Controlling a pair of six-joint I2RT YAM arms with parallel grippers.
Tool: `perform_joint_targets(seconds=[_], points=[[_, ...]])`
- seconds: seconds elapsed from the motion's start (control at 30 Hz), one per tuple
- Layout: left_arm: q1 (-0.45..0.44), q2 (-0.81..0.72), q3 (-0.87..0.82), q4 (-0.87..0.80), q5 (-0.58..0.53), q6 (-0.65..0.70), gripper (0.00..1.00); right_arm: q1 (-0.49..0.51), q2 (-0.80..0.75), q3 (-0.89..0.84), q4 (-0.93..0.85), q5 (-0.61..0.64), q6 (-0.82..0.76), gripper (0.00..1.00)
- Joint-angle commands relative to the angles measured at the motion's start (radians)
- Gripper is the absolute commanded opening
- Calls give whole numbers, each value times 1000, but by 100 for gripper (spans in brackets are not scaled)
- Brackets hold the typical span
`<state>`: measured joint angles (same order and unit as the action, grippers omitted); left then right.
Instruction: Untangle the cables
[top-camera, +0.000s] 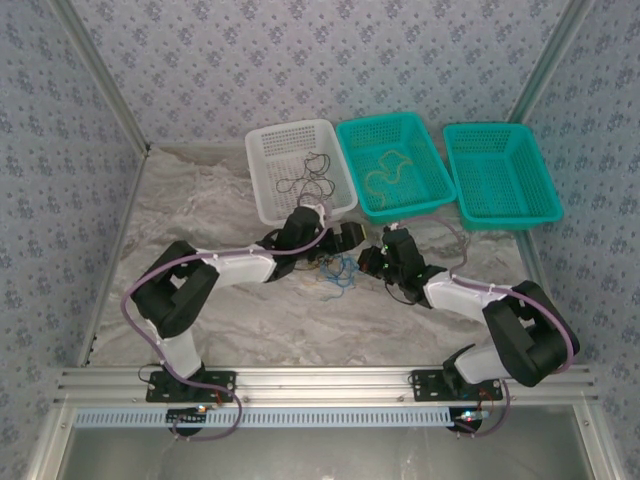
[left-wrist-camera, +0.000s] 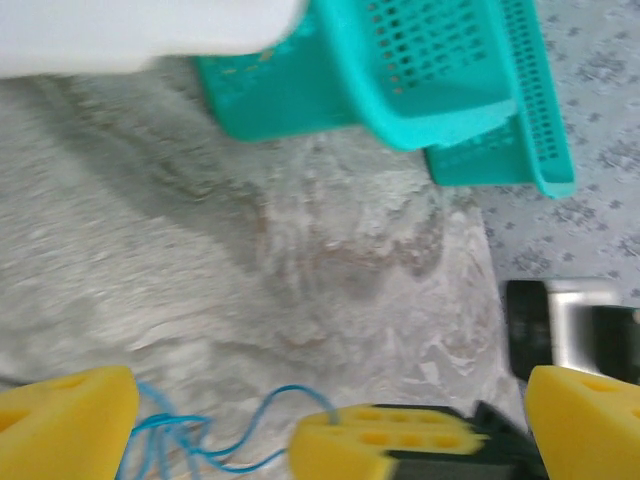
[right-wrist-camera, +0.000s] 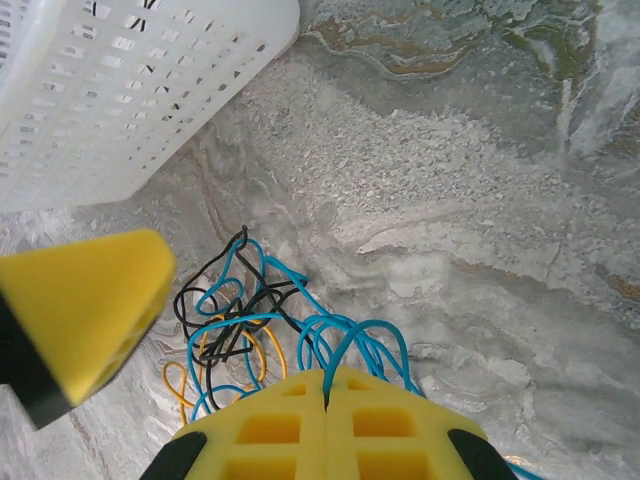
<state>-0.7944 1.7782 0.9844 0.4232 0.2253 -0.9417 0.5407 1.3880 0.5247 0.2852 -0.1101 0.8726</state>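
A tangle of thin cables (top-camera: 338, 272) lies on the marble table between the two grippers. In the right wrist view it is a blue cable (right-wrist-camera: 355, 335), a black cable (right-wrist-camera: 215, 300) and a yellow cable (right-wrist-camera: 180, 385) looped through one another. My right gripper (right-wrist-camera: 327, 378) is shut on a loop of the blue cable, just right of the tangle (top-camera: 375, 262). My left gripper (top-camera: 347, 240) stands open just above the tangle. Its yellow fingers (left-wrist-camera: 60, 420) straddle the blue cable (left-wrist-camera: 215, 440) and the right gripper's fingertip, holding nothing.
Three baskets stand in a row at the back. The white basket (top-camera: 262, 170) holds a black cable (top-camera: 305, 178), the middle teal basket (top-camera: 440, 170) holds a yellow cable (top-camera: 388, 170), and another teal basket (top-camera: 500, 172) stands to the right. The white basket's wall (right-wrist-camera: 130, 90) is close to the tangle.
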Motion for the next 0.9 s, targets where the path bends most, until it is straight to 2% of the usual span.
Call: perform_joint_targets(seconds=[0.0, 0.27, 0.43, 0.5, 0.67, 0.87], points=[[-9, 7, 42, -69, 33, 21, 99, -10, -17, -16, 52, -11, 36, 0], [19, 113, 87, -128, 97, -73, 99, -23, -45, -63, 97, -2, 66, 0], [26, 143, 136, -349, 42, -61, 99, -38, -121, -113, 78, 18, 59, 0], [29, 153, 134, -367, 41, -46, 99, -54, -157, -130, 47, 23, 49, 0], [43, 218, 139, -340, 103, -80, 99, -122, -229, -122, -59, -24, -22, 0], [43, 240, 156, -358, 108, -79, 99, -249, -312, -98, -219, -76, -100, 0]])
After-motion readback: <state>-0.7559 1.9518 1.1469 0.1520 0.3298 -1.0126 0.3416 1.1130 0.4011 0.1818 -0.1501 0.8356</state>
